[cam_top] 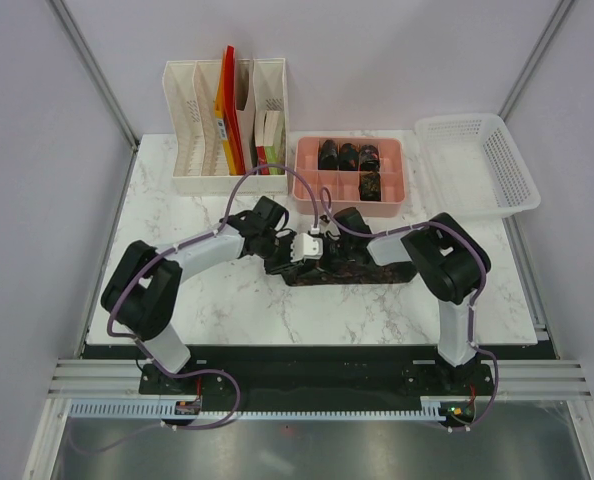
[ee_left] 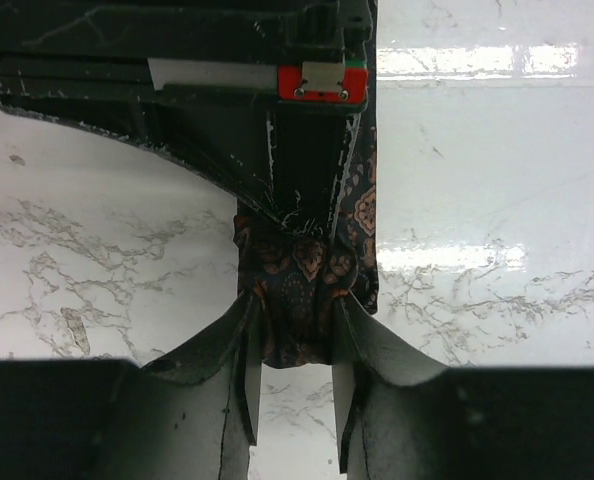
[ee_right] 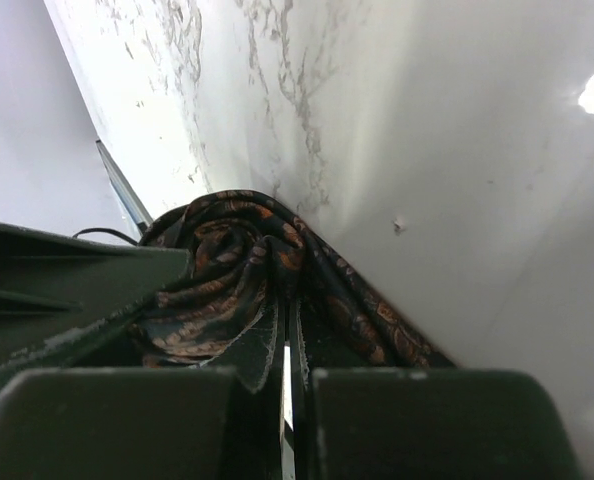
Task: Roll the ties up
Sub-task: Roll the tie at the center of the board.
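A dark patterned tie [cam_top: 372, 272] lies as a strip across the middle of the marble table [cam_top: 227, 310], with its left end bunched into a partial roll. Both grippers meet at that end. In the left wrist view my left gripper [ee_left: 295, 335] has the tie's fabric [ee_left: 302, 285] between its fingertips. In the right wrist view my right gripper [ee_right: 287, 335] is nearly closed, pinching the rolled end [ee_right: 227, 260]. From above, the left gripper [cam_top: 289, 252] and the right gripper [cam_top: 322, 255] sit close together. Several rolled ties [cam_top: 347, 155] sit in the pink tray [cam_top: 302, 190].
A white file organizer [cam_top: 227, 120] with papers stands at the back left. An empty white mesh basket [cam_top: 477, 165] stands at the back right, next to the pink tray. Grey walls enclose the table on the left, back and right.
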You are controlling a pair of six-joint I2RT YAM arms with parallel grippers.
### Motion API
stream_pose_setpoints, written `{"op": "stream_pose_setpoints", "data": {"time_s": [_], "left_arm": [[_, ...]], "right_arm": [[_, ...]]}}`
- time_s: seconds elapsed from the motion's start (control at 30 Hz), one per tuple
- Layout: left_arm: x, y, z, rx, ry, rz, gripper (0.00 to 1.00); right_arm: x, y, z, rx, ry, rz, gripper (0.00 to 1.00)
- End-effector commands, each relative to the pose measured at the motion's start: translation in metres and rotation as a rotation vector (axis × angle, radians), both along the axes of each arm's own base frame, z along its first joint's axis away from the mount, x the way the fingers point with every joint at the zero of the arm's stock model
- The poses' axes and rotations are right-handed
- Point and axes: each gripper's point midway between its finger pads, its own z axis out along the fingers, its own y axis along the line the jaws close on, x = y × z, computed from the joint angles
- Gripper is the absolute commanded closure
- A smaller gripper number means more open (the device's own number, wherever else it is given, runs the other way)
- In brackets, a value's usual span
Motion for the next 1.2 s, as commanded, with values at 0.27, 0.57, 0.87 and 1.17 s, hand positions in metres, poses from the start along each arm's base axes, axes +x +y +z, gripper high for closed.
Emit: {"op": "stream_pose_setpoints", "data": {"time_s": [0.27,0.57,0.87,1.17], "left_arm": [[-0.015,-0.012,-0.020,0.066,0.067,-0.076,0.72],[-0.022,0.005,-0.044,0.170,0.120,-0.075,0.73],[-0.018,0.002,-0.041,0.166,0.117,-0.072,0.75],[-0.017,-0.002,-0.039,0.155,0.121,-0.071,0.71]], "right_arm": [[-0.006,-0.002,0.000,0.002,0.018,-0.014,0.76],[0.000,-0.028,0.029,0.061,-0.017,0.002,0.72],[0.006,-0.033,0.056,0.098,-0.063,-0.020,0.50],[0.011,-0.027,0.045,0.107,-0.050,-0.071,0.47]]}}
